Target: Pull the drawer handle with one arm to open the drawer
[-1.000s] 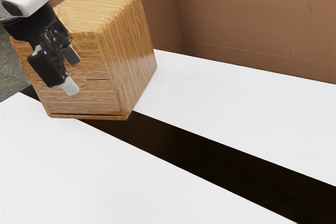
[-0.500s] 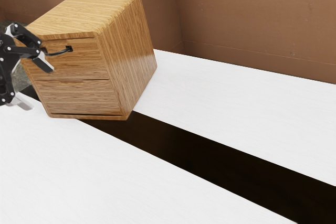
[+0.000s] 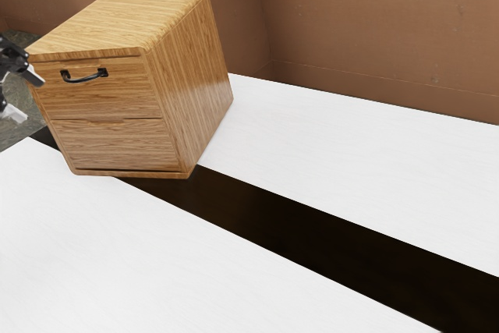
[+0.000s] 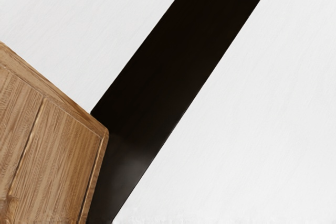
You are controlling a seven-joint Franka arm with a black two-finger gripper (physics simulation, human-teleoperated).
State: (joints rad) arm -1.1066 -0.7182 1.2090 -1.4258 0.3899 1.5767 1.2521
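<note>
Bright, even light — the white table (image 3: 366,154) nearly washes out. A soft sheen lies on the side of the cabinet (image 3: 195,76) at 10 o'clock; its front is duller. The gap (image 3: 312,232) toward 5 o'clock is black.

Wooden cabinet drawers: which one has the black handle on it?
The top drawer. A curved black handle sits near its upper edge, while the bottom drawer has a plain wood front with no handle showing.

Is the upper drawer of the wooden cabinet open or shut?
Shut: the upper drawer front lies flush with the lower drawer front, no gap showing.
</note>
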